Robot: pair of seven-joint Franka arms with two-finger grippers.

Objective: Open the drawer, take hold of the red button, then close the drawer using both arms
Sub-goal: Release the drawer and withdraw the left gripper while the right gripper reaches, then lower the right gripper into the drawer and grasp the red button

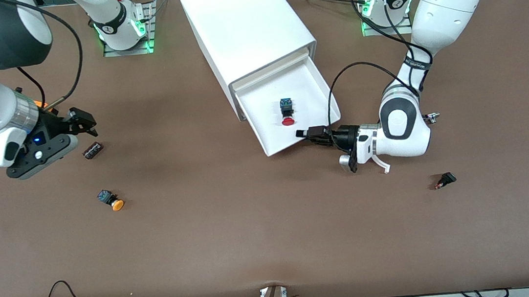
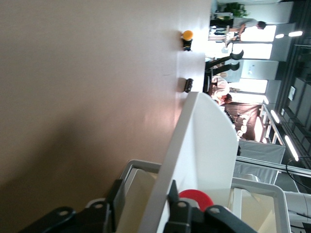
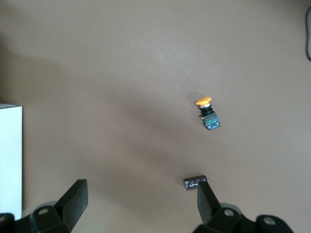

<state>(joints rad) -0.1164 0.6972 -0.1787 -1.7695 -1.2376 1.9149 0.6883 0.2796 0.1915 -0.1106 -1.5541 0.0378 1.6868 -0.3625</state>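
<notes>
The drawer [image 1: 321,83] stands pulled out of the white cabinet [image 1: 241,23]. The red-capped button [image 1: 286,111] lies on its side on the drawer floor. My left gripper [image 1: 303,133] is at the drawer's front panel [image 2: 199,141], open, with one finger on each side of the panel and a gap on the outer side. The red cap [image 2: 196,197] shows just inside the panel, past my left gripper [image 2: 143,191]. My right gripper [image 1: 85,122] hangs open over the table toward the right arm's end, holding nothing; in its wrist view [image 3: 141,194] bare table shows between the fingers.
A small dark cylinder [image 1: 92,150] lies under the right gripper, and an orange-capped button [image 1: 111,200] lies nearer the front camera. A black switch [image 1: 446,180] sits toward the left arm's end. Cables hang along the table's front edge.
</notes>
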